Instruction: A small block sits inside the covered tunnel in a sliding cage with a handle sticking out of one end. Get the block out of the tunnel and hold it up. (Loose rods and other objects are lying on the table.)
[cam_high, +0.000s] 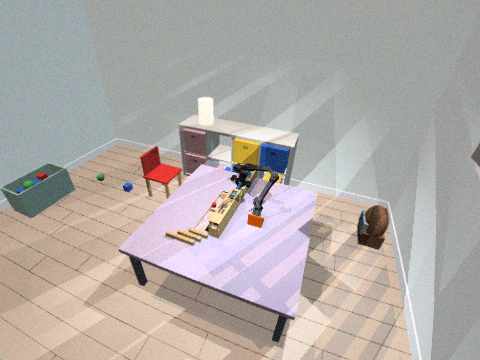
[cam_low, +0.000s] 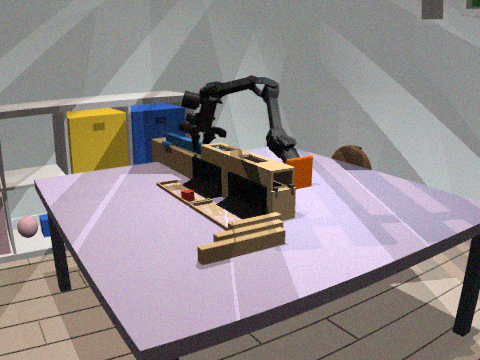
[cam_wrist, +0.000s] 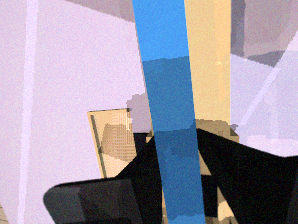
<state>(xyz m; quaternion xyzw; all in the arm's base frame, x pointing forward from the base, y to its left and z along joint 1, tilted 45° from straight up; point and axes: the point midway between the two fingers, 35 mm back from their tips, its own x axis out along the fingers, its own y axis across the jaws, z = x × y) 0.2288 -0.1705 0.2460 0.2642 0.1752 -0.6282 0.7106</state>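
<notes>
The long wooden tunnel (cam_high: 226, 215) (cam_low: 281, 204) stands on the table, with openings in its roof. A blue handle (cam_low: 176, 140) (cam_wrist: 167, 80) lies along the wooden channel (cam_low: 172, 157) (cam_wrist: 210, 45) at the tunnel's far end. My gripper (cam_low: 201, 142) (cam_wrist: 176, 135) points down over the handle and is shut on it, one dark finger on each side. No blue shows through the nearest roof opening. I cannot make out a block inside the tunnel; the cage is mostly hidden. A small red cube (cam_high: 214, 204) (cam_low: 187, 195) sits in the shallow wooden tray beside the tunnel.
The shallow tray (cam_low: 167, 184) (cam_wrist: 95, 137) lies along the tunnel's side. Several loose wooden rods (cam_high: 180, 237) (cam_low: 240, 246) lie near its front end. An orange panel (cam_high: 255, 220) (cam_low: 303, 172) stands at the arm's base, on the tunnel's other side.
</notes>
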